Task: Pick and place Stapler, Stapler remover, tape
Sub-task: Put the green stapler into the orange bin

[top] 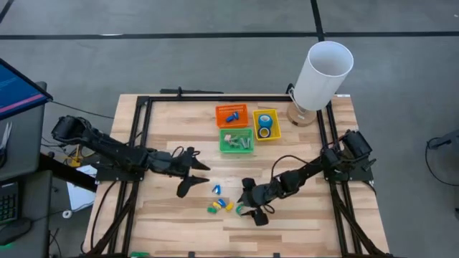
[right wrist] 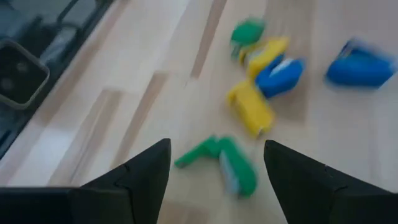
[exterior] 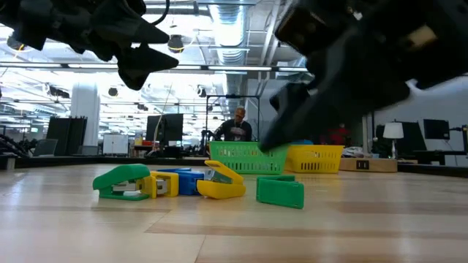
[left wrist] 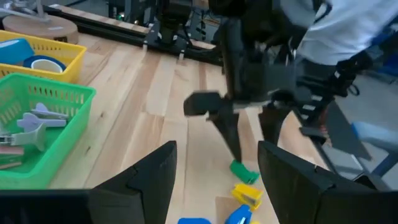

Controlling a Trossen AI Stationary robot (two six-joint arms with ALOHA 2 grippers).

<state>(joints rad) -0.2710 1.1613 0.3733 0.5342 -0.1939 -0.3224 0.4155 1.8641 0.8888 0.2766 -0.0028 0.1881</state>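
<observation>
- The green stapler (right wrist: 227, 163) lies on the table (top: 301, 222) at the right edge of the loose stapler cluster, just beside a yellow stapler (right wrist: 250, 109).
- Your right pincer (right wrist: 217, 171) hangs over it with its fingers apart, nothing held. Drop straight down so the fingers straddle only the green one, clear of the yellow.
- It probably belongs in the orange bin (top: 232, 115); the blue staplers there suggest so.
- Left pincer (top: 192, 172) waits apart, above the table's left half.

Open-plan lab: monitors (exterior: 162, 128), exposed ceiling ducts (exterior: 232, 55)
</observation>
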